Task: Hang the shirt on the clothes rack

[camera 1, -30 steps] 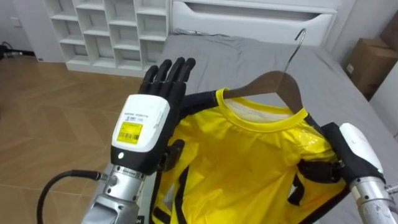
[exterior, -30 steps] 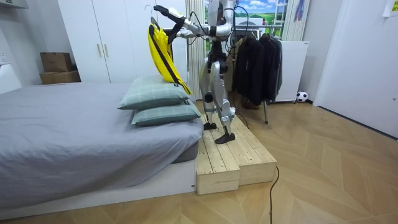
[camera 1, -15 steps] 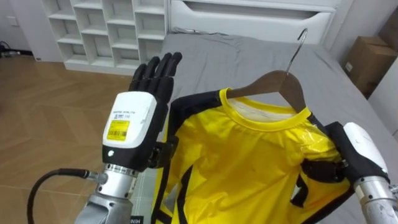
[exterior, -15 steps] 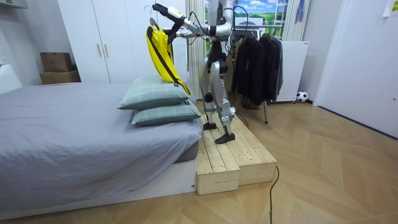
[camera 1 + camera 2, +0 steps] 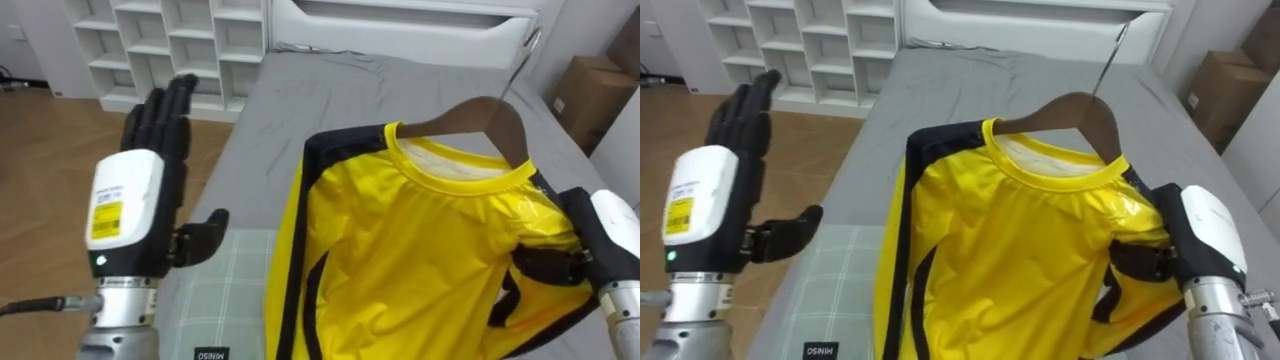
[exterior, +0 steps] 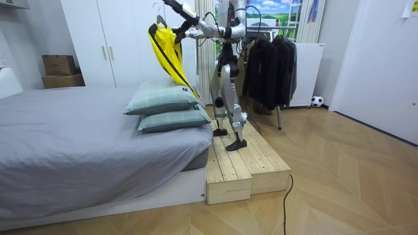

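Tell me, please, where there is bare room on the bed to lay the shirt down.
The grey bed is bare from the pillow up to the white board, left of the shirt. It is crowded near the robot: the pillow lies below the open left hand, and the shirt, held by the right hand, hides the bed's right part.
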